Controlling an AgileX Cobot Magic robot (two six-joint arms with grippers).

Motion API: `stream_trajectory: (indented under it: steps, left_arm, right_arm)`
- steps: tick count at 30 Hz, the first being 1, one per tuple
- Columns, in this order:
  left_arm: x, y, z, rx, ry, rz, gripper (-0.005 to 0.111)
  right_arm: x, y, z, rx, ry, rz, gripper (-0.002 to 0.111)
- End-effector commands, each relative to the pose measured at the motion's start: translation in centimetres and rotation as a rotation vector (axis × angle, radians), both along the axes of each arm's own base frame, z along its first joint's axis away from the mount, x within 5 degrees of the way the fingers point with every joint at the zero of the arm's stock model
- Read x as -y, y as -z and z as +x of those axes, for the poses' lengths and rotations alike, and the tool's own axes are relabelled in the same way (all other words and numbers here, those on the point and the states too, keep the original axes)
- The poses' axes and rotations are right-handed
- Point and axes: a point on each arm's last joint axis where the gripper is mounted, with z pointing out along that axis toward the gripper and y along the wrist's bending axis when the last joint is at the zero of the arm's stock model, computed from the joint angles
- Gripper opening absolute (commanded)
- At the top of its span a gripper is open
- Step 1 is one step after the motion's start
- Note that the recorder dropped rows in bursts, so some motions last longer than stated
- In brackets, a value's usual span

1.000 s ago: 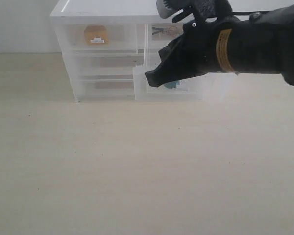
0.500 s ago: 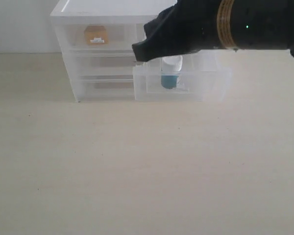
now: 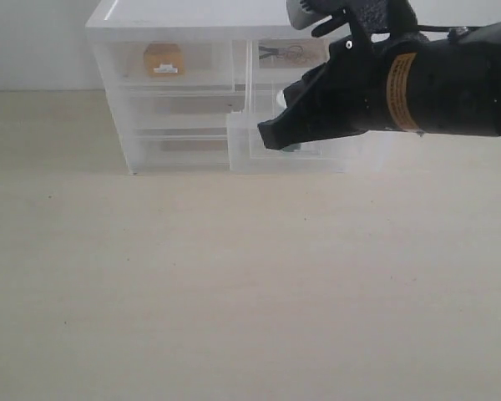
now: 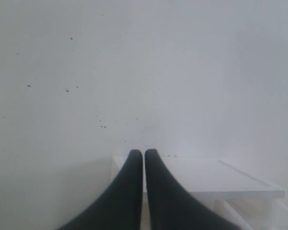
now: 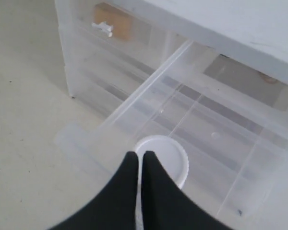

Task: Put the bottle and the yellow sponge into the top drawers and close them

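Observation:
The bottle's white cap (image 5: 169, 152) shows from above, standing in the pulled-out right top drawer (image 5: 151, 79). My right gripper (image 5: 139, 155) is shut and empty, its tips just over the cap's edge. In the exterior view the right gripper (image 3: 269, 134) and its black arm hide most of the bottle (image 3: 280, 98) in that open drawer (image 3: 259, 159). The yellow sponge (image 3: 164, 60) lies inside the closed left top drawer (image 3: 125, 63), also seen as the sponge (image 5: 116, 24) behind its white handle (image 5: 102, 28). My left gripper (image 4: 144, 153) is shut, facing a white wall.
The white cabinet (image 3: 175, 17) stands at the back of a beige table (image 3: 234, 292); its top (image 4: 206, 177) lies just below the left gripper. Two full-width drawers (image 3: 175, 142) are closed. Small dark items lie in the right drawer's slot (image 3: 282, 54).
Half a second ago the right arm was higher and the bottle showed in the open drawer; the arm has dropped back down and covers it again.

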Motion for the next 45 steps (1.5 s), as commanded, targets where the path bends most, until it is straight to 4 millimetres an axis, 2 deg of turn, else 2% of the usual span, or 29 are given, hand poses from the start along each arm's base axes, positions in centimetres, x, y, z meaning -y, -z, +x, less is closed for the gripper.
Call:
stream_trajectory:
  steps: [1,7,13,18,21,29,33,35,38,43,45]
  left_arm:
    - [-0.1,0.1,0.0,-0.007,-0.003,-0.010,0.004]
    - [-0.1,0.1,0.0,-0.007,-0.003,-0.010,0.004]
    - [-0.1,0.1,0.0,-0.007,-0.003,-0.010,0.004]
    - [-0.1,0.1,0.0,-0.007,-0.003,-0.010,0.004]
    - [-0.1,0.1,0.0,-0.007,-0.003,-0.010,0.004]
    - [-0.1,0.2,0.0,-0.009,-0.005,-0.010,0.004]
    - [-0.1,0.2,0.0,-0.015,-0.008,-0.010,0.004]
    - [-0.1,0.2,0.0,-0.018,-0.009,-0.010,0.004]
    - [-0.1,0.2,0.0,-0.018,-0.009,-0.010,0.004]
    - [-0.1,0.2,0.0,-0.018,-0.009,-0.010,0.004]
    - [-0.1,0.2,0.0,-0.018,-0.009,-0.010,0.004]
  right_arm:
    - [0.0,0.2,-0.2,-0.012,-0.019,0.004,0.003]
    - [0.8,0.1,0.3,0.029,0.071,-0.039,0.003]
    - [0.5,0.2,0.1,0.023,0.026,-0.036,0.003]
    - [0.1,1.7,0.8,-0.015,0.040,-0.069,0.003]
    - [-0.2,2.1,1.9,-0.007,0.086,-0.095,0.003]
    - [-1.4,0.2,5.2,0.114,0.163,-0.140,0.003]
    - [-1.9,0.3,7.8,0.143,0.242,-0.168,0.003]
    - [-1.8,0.2,8.4,0.122,0.276,-0.139,0.003]
    - [-1.7,-1.2,7.7,0.107,0.285,-0.069,0.003]
    - [-0.3,-4.9,4.5,0.134,0.213,0.034,0.003]
    - [0.5,-5.8,3.5,0.154,0.219,0.048,0.003]
